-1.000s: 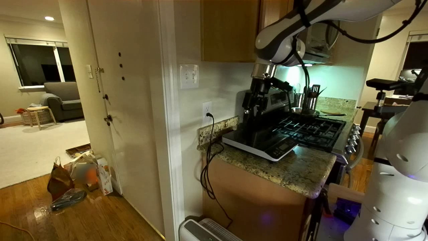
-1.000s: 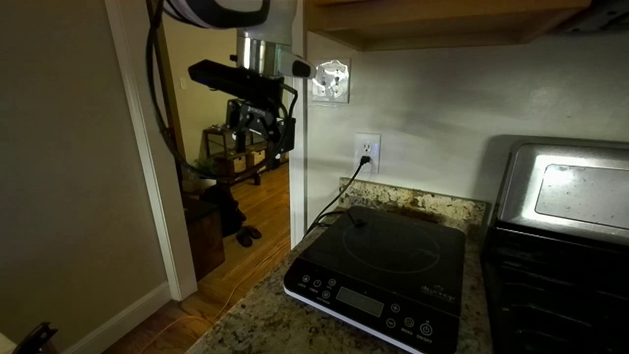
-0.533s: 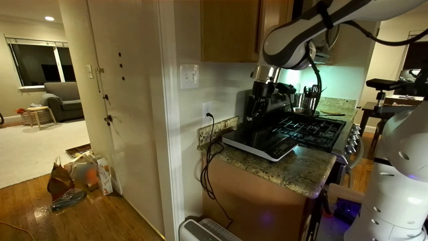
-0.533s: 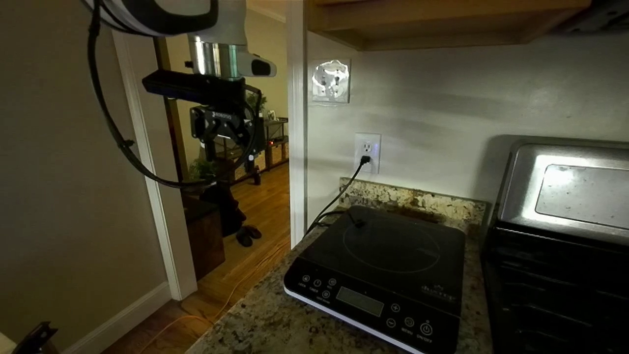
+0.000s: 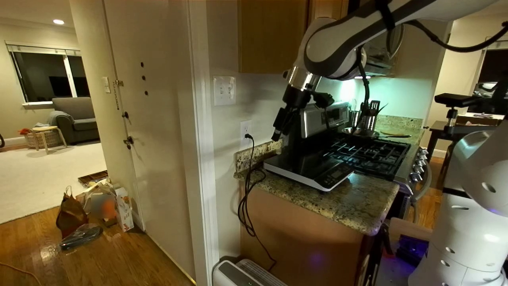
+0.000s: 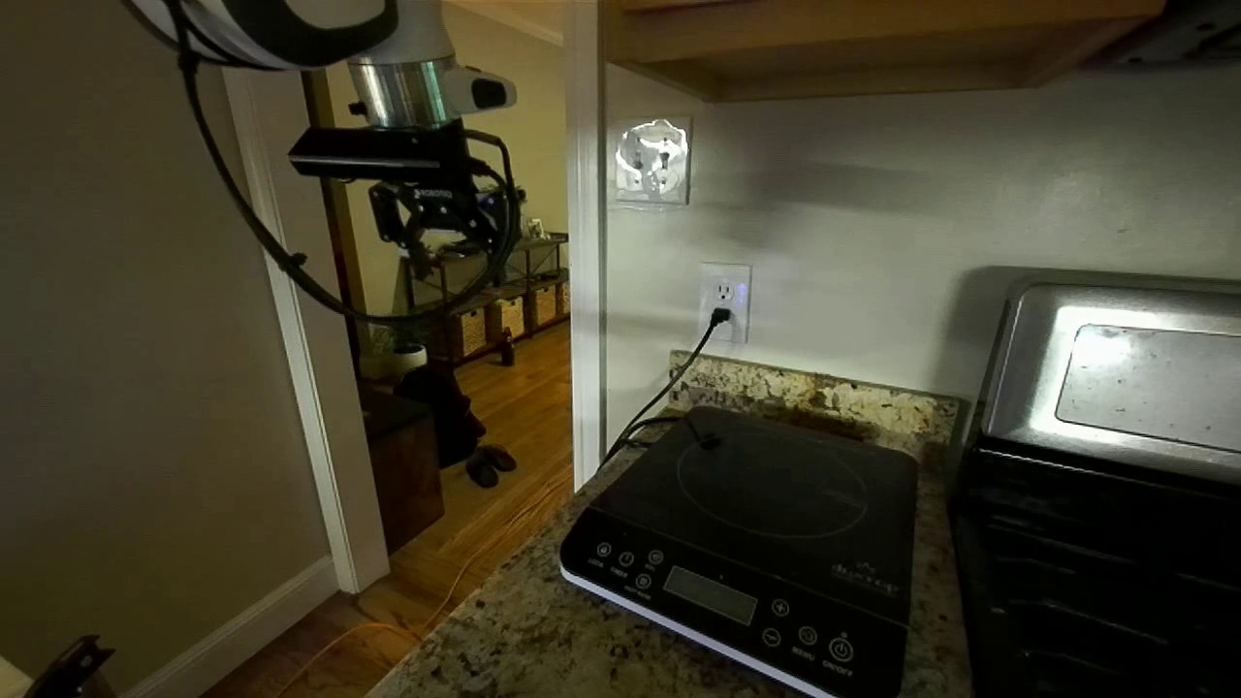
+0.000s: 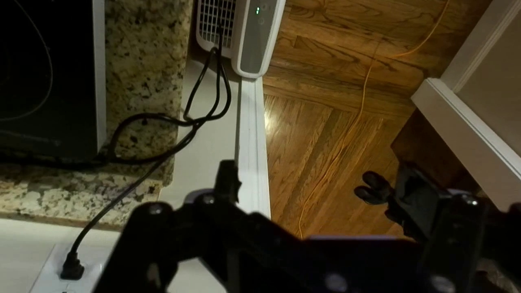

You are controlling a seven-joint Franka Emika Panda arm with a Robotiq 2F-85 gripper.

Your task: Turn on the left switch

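White glare veils the wall plate [image 6: 652,188] in an exterior view; its left switch [image 5: 221,89], setting hard to make out, sits beside a twin [image 5: 229,89], above the outlet [image 5: 246,128]. Black fingers [image 7: 226,179] spread, the tool [image 7: 319,183] hangs apart from the plate, while past the stove [image 5: 367,153] a silvery canister [image 5: 370,122] holds dark utensils [image 5: 374,105].

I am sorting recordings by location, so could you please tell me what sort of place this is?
Probably a home kitchen: there is a stove and a black cooktop, and the grey sofa in the background suggests a private home.
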